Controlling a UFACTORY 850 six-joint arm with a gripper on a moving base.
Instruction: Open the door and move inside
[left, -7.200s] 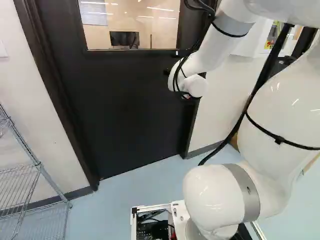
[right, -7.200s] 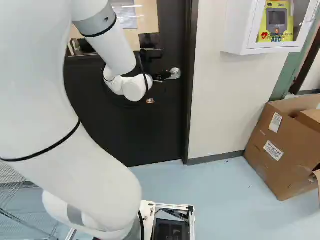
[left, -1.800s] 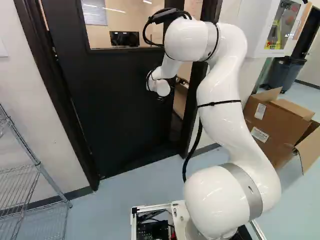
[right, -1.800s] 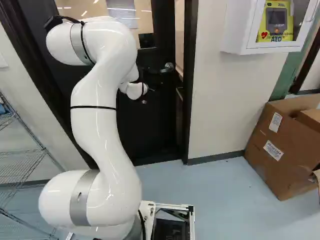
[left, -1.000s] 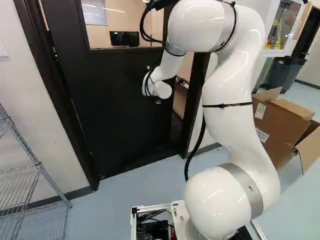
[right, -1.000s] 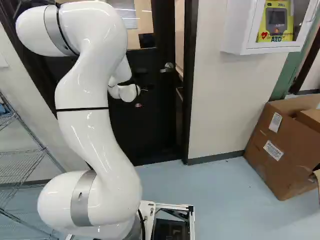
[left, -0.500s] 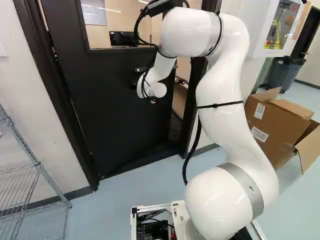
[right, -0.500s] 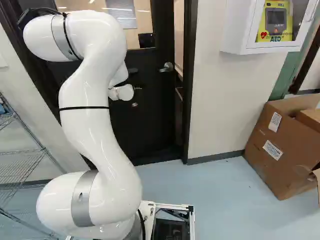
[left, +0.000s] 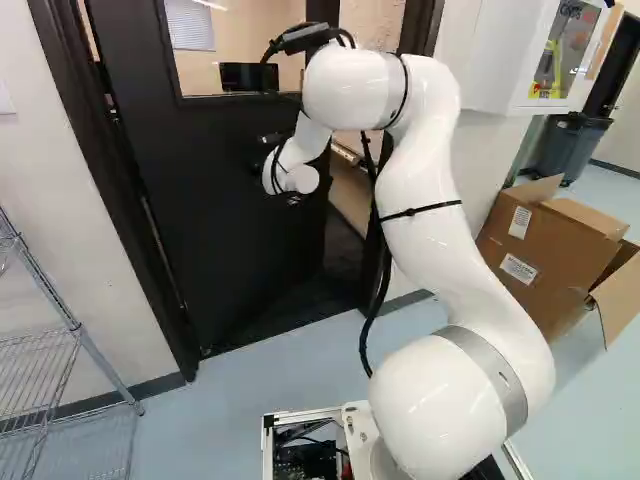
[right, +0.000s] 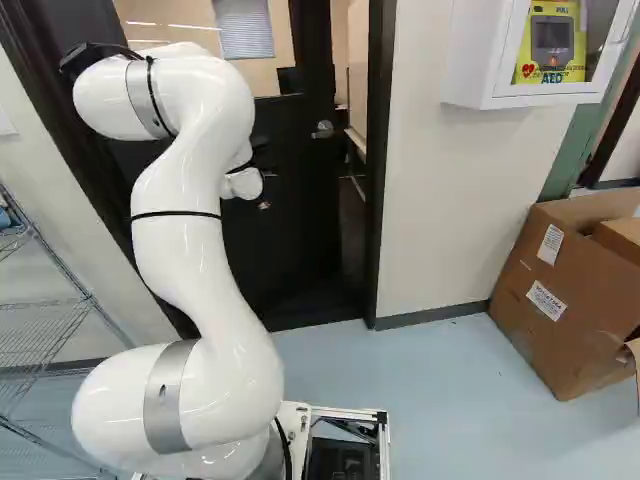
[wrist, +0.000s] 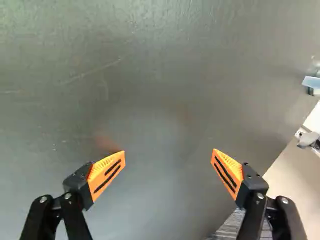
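**Gripper spread wide at the part-open door!**

And here's the gripper (left: 262, 153), fingers (wrist: 106, 175) well apart, nothing between them, facing the dark door (left: 205, 220); whether they touch it, I can't tell. The arm (right: 190, 250) reaches up and across in front of the door. There's the door's lever handle (right: 322, 130), near the free edge and out of the gripper's grasp, and look, a gap alongside that edge! Right of the door in the right base view, a white cabinet (right: 475, 60) and cardboard box (right: 550, 290); left of it in the left base view, wire shelving (left: 78, 335).
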